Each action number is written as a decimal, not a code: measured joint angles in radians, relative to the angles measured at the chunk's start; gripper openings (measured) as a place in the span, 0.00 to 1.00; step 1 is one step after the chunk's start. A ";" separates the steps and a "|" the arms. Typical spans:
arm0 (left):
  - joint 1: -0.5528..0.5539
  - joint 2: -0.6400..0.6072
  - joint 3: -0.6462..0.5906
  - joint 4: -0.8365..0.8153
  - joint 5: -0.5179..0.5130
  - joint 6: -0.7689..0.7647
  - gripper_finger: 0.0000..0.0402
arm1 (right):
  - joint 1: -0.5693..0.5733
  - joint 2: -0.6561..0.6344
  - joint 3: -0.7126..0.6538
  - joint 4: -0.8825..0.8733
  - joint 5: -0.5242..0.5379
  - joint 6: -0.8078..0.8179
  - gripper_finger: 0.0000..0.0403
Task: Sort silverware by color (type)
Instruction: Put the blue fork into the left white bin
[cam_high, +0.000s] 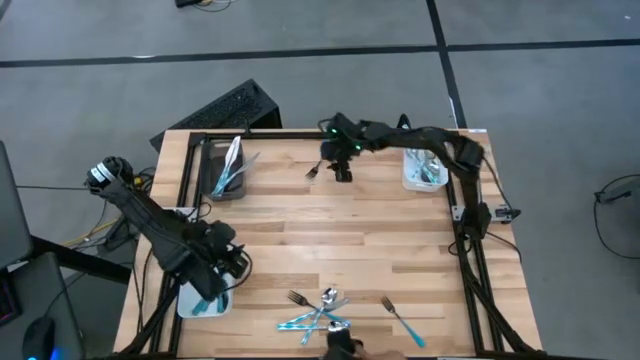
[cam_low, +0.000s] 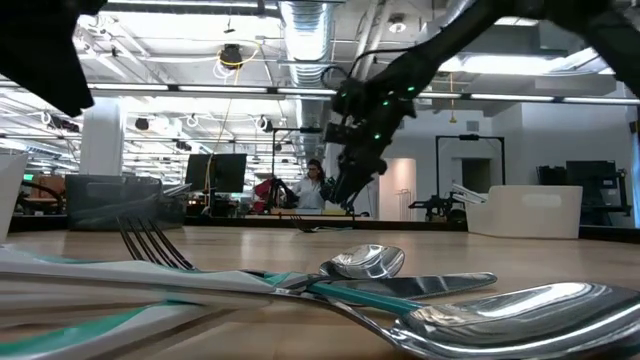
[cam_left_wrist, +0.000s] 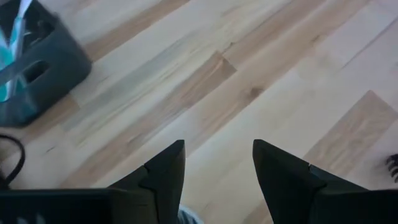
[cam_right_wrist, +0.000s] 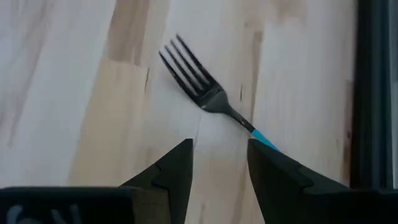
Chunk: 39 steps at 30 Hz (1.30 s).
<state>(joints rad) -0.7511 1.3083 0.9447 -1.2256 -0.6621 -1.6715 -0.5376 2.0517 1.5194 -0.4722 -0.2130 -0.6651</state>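
Both claws stand parted and hold nothing. Left gripper (cam_high: 215, 283) hangs over a white bin (cam_high: 190, 303) at the wooden table (cam_high: 330, 235)'s near-left corner; right gripper (cam_right_wrist: 219, 163) hovers near the far edge, a teal-handled fork (cam_right_wrist: 205, 93) lying just ahead of its fingertips. Bare wood separates them. Three bins show. To the right of the left claw, toward the near edge, lies a loose silverware pile (cam_high: 318, 310), perhaps five pieces, with another fork (cam_high: 400, 319) beside it.

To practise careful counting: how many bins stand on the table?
3: a dark bin at the far left, a white bin at the far right, another white bin under the left gripper.
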 joint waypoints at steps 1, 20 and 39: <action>0.007 0.000 0.000 0.011 0.000 0.018 0.44 | -0.005 0.030 0.044 -0.044 -0.005 -0.040 0.43; 0.105 0.001 0.000 0.013 -0.006 0.089 0.44 | -0.054 0.381 0.622 -0.495 -0.068 -0.459 0.32; 0.125 0.001 0.000 0.041 0.029 0.051 0.44 | -0.147 0.408 0.667 -0.557 -0.065 -0.636 0.32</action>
<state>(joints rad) -0.6266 1.3090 0.9447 -1.1849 -0.6331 -1.6210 -0.6850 2.4596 2.1864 -1.0291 -0.2780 -1.3014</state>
